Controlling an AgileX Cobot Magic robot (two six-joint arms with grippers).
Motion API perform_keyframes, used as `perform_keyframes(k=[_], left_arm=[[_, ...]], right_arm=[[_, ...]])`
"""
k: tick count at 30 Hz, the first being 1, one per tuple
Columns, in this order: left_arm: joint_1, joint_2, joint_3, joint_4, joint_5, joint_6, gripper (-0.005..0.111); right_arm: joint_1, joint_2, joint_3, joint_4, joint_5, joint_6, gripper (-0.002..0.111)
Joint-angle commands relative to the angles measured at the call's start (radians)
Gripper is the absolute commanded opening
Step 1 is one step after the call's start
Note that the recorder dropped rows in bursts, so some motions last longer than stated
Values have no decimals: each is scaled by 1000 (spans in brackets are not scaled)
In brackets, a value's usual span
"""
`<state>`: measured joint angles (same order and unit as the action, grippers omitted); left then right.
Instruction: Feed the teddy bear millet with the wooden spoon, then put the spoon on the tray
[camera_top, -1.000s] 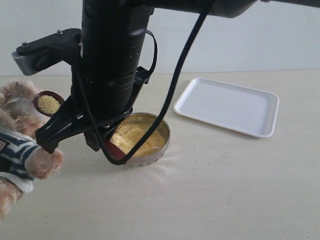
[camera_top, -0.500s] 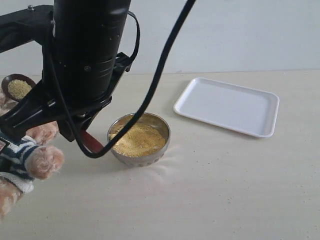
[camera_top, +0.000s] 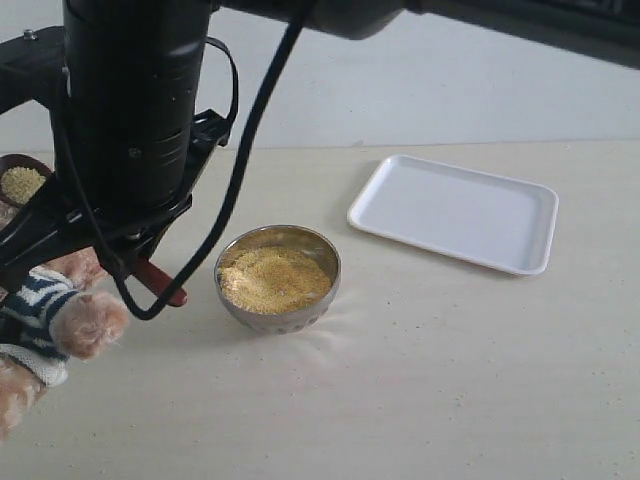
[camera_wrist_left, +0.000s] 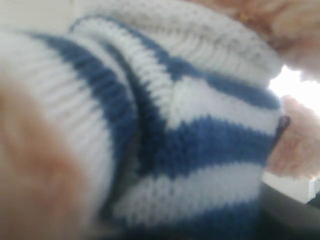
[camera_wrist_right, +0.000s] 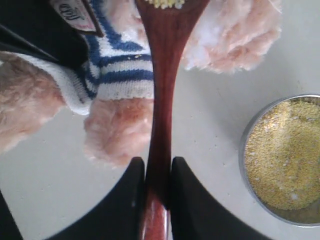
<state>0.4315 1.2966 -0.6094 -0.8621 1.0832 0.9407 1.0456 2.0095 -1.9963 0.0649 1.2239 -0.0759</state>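
Observation:
The teddy bear (camera_top: 88, 322) sits at the left edge in its navy-and-white striped shirt (camera_wrist_right: 120, 70). My right gripper (camera_wrist_right: 158, 165) reaches across to it and is shut on the handle of the wooden spoon (camera_wrist_right: 166, 95). The spoon's small bowl (camera_top: 20, 183) holds millet and hovers by the bear's head, which is mostly out of frame. More millet (camera_top: 272, 278) fills the metal bowl (camera_top: 325, 262). The white tray (camera_top: 455, 212) lies empty at the back right. The left wrist view is filled by the bear's shirt (camera_wrist_left: 200, 145); no fingers of the left gripper show there.
The thick black right arm (camera_top: 130, 110) and its cable (camera_top: 235, 190) hang over the left half of the table. A dark part (camera_wrist_right: 35, 35) presses against the bear's shirt beside its chest badge (camera_wrist_right: 75, 12).
The right arm has swung left with the spoon, carrying its loaded bowl toward the bear's head at the frame edge. The metal bowl, before half hidden by the arm, now shows fully.

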Motion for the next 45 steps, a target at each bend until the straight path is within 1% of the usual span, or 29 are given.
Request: perform_keyframes(k=[1, 7, 13, 17, 26, 34, 45], left_arm=[[2, -16, -3, -19, 8, -5, 7], [2, -16, -3, -19, 5, -5, 7], [2, -16, -3, -19, 5, -5, 7], [2, -16, -3, -19, 5, -5, 7], [2, -16, -3, -19, 5, -5, 7], [2, -16, -3, -19, 5, -5, 7], [2, -16, -3, -19, 5, -5, 7]], right_arm=[[11, 28, -32, -50, -3, -13, 3], [34, 58, -40, -158, -3, -23, 3], [97, 60, -40, -419, -3, -44, 3], [140, 64, -40, -529, -3, -67, 3], [196, 119, -40, -657, -3, -94, 3], [202, 133, -40, -750, -3, -88, 3], [211, 133, -40, -858, -3, -28, 3]])
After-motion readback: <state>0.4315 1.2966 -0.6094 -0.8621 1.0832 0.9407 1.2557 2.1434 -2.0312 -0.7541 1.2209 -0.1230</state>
